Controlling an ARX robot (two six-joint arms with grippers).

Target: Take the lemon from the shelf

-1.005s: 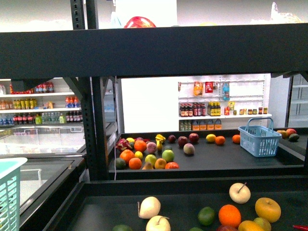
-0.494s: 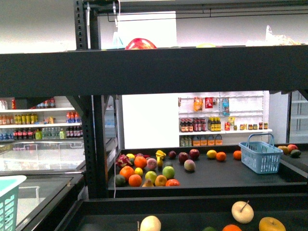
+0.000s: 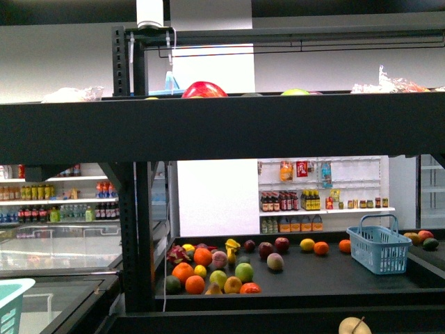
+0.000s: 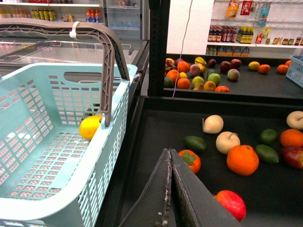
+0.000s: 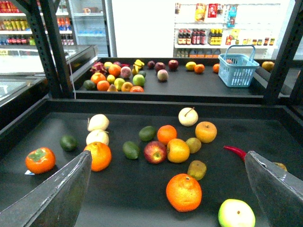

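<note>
A bright yellow oval lemon (image 4: 90, 126) lies inside the light blue basket (image 4: 57, 198) against its near wall, beside the black shelf (image 4: 156, 47). My left gripper (image 4: 169, 156) is shut and empty, above the shelf tray next to the basket. My right gripper (image 5: 168, 153) is open wide and empty above the tray (image 5: 142, 198), with oranges, apples and limes below it. A second yellow oval fruit (image 5: 191, 65) lies on the far rack; it also shows in the front view (image 3: 306, 244). The front view shows the shelf's front beam (image 3: 278, 125) and no gripper.
A small blue basket (image 3: 379, 249) stands on the far rack among mixed fruit (image 3: 208, 268). A red chilli (image 5: 234, 151) lies by my right finger. White shelves of bottles (image 3: 320, 202) line the back wall. The light blue basket's rim (image 3: 10, 296) shows at the lower left.
The front view has risen: the shelf beam and far rack have slid down the picture, the near tray's fruit has almost left it, and the top level's fruit now shows.
</note>
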